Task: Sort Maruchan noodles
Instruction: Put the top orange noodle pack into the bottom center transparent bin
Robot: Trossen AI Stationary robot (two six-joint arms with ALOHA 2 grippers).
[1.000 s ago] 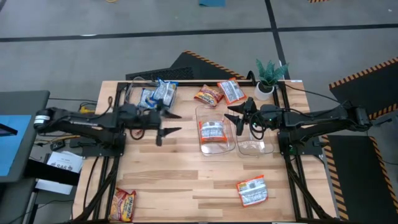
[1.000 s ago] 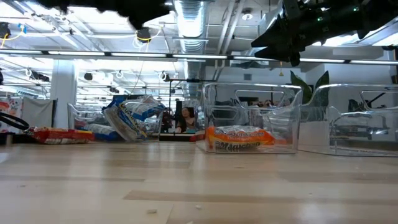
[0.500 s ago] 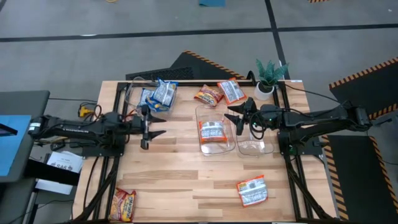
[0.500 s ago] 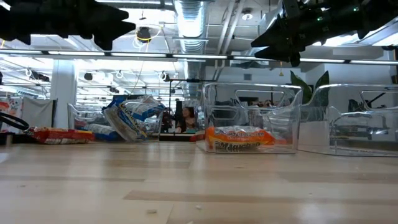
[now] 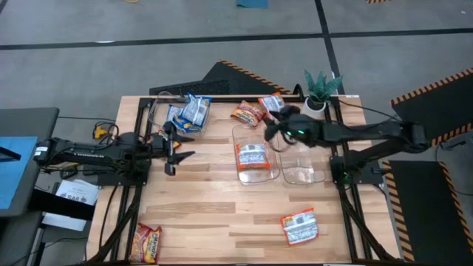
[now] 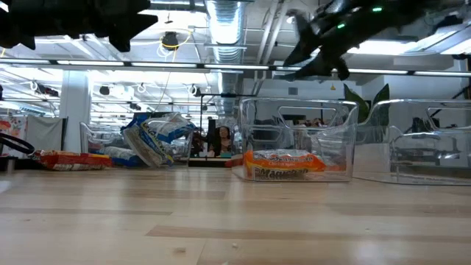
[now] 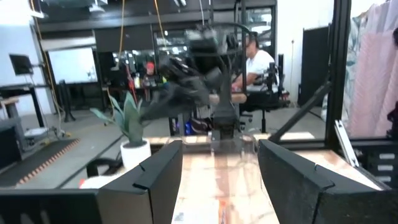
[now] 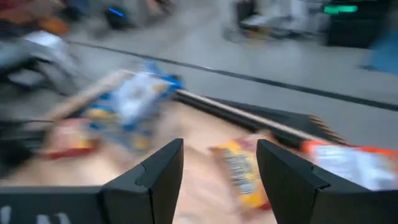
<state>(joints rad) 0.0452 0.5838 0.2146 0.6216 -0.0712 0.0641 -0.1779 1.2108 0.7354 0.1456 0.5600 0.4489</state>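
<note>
Ramen packets lie flat on the wooden table. Blue-and-white ones (image 5: 188, 112) are piled at the far left, with a red-and-yellow one (image 5: 247, 113) and an orange-and-white one (image 5: 273, 105) at the far edge. Another orange-and-white packet (image 5: 253, 157) lies in the left clear bin (image 5: 238, 140). One more (image 5: 300, 226) lies near the near edge, and a red-and-yellow one (image 5: 146, 242) at the near left corner. My left gripper (image 5: 185, 145) hovers open, left of the bins. My right gripper (image 5: 269, 128) is open in the air above the bin's far edge, pointing at the far packets (image 8: 239, 168).
A second clear bin (image 5: 303, 168) stands right of the first. A potted plant (image 5: 319, 92) sits at the far right corner. Black frame bars run along the table's left, far and right sides. Bare wood lies in the middle and near parts of the table.
My left gripper has drawn back toward the table's left edge, staying open. In the last half second my right gripper has swung from above the bins toward the far edge, toward the orange-and-white packet there. No packet has moved.
</note>
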